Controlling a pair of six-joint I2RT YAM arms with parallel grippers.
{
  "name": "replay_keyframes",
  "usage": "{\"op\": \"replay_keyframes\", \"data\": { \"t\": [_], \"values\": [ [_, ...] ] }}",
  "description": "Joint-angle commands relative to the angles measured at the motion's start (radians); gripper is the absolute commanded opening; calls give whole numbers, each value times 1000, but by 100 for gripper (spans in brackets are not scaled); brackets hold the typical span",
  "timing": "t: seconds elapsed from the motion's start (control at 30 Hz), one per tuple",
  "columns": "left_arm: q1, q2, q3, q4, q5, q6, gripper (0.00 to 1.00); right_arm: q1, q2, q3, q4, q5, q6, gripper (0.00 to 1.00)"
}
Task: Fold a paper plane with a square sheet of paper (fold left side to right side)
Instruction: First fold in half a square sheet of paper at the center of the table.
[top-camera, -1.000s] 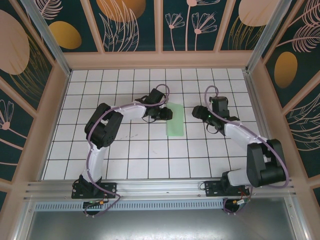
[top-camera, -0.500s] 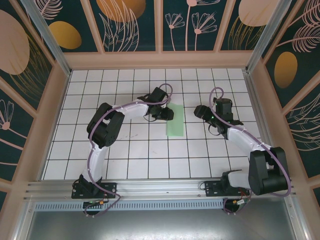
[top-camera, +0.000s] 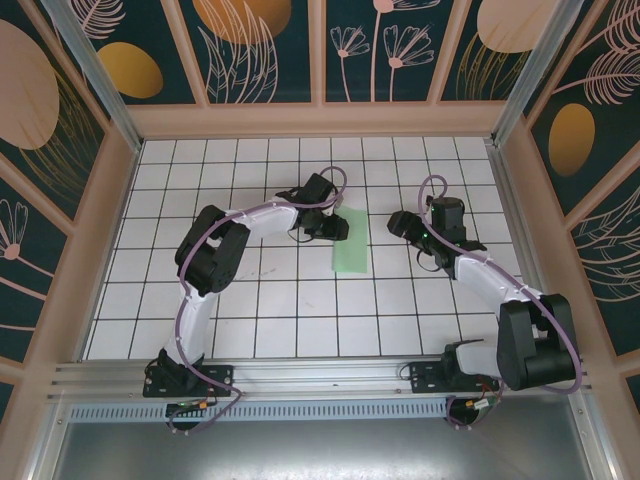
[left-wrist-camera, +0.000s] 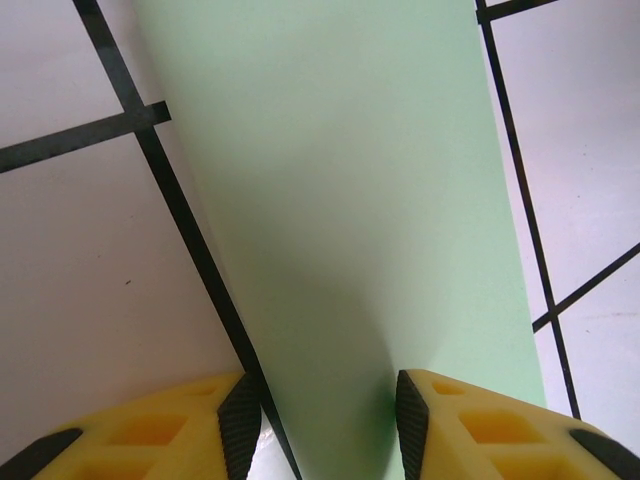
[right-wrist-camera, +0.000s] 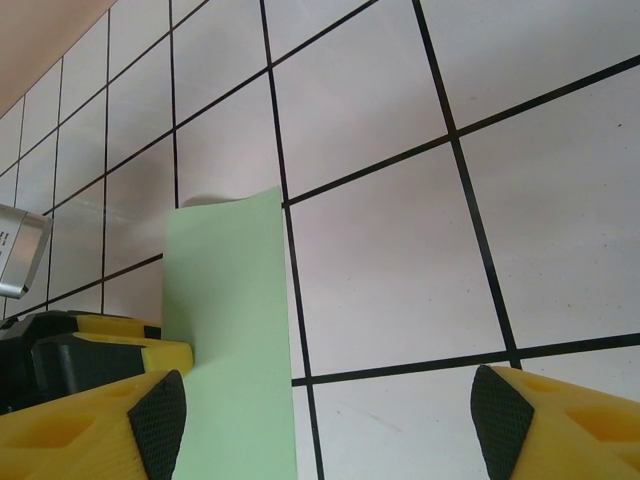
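Note:
The pale green sheet of paper lies flat on the tiled table as a narrow rectangle, about one tile wide and two long. My left gripper sits low over its upper left edge. In the left wrist view the paper runs away between the fingers; the gripper is open a little, and its right finger rests over the sheet. My right gripper hovers one tile to the right of the paper, wide open and holding nothing. The sheet lies by its left finger.
The white tiled table is boxed in by wooden walls at the back and both sides. A metal rail carrying both arm bases runs along the near edge. The left gripper's yellow finger shows in the right wrist view.
The right arm has drawn its gripper slightly to the right and back from the paper. The left gripper stays on the sheet's upper left edge. The paper has not moved.

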Motion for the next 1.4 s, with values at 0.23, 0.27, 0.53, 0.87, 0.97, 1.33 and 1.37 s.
{"op": "replay_keyframes", "data": {
  "t": [0.23, 0.27, 0.53, 0.87, 0.97, 1.33, 1.37],
  "values": [
    [-15, 86, -6, -1, -41, 14, 45, -7, -21, -19, 33, -50, 11, 80],
    [-15, 85, -7, -1, -43, 10, 45, -7, -21, -20, 33, -50, 11, 80],
    [-15, 81, -21, 10, -56, -8, 45, -7, -21, -20, 30, -47, 8, 80],
    [-16, 60, -36, 8, -88, 4, 43, -8, -18, -19, 21, -44, 2, 80],
    [-15, 57, -42, 8, -93, 8, 42, -7, -18, -19, 19, -43, 1, 80],
    [-16, 47, -46, 4, -97, 24, 43, -7, -18, -24, 18, -42, -4, 80],
    [-16, 47, -46, 4, -96, 22, 43, -8, -17, -23, 20, -45, -4, 80]
  ]
}}
